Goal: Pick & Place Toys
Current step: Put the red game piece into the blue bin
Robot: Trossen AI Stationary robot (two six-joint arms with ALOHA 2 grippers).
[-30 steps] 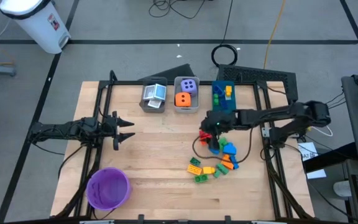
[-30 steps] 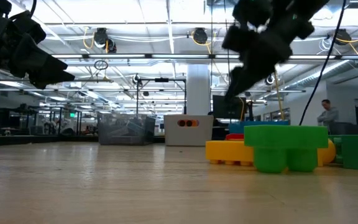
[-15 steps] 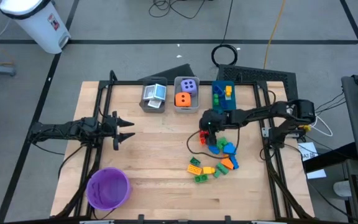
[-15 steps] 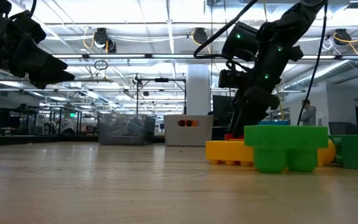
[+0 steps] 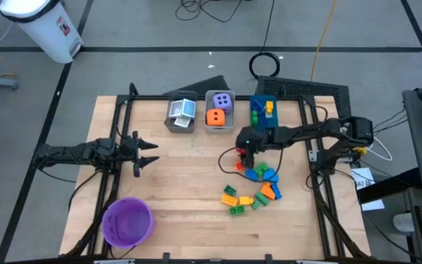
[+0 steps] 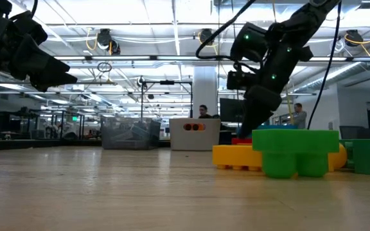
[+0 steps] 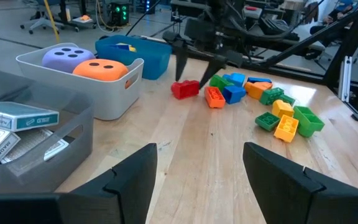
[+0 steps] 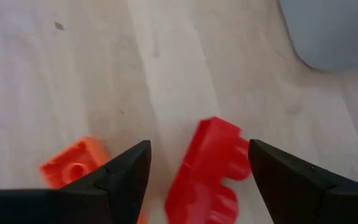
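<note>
Fingers of right gripper (image 8: 194, 180) spread wide, straddling red brick (image 8: 211, 163) on worktop (image 5: 189, 180), nothing gripped. Left gripper (image 5: 151, 152) parked at left, fingers open, empty.

A: Overhead camera looks straight down, taking in the whole tabletop (image 5: 189, 176), both arms and the floor around.

B: And the low one sits at board level, staring across at the room, a green brick (image 6: 294, 151) close to its lens.

A: Left wrist looks across the tabletop toward the brick pile (image 7: 260, 102) near the right edge.

B: Right wrist is tight above that pile, looking down on the red brick (image 8: 210, 165) the left wrist also catches.
</note>
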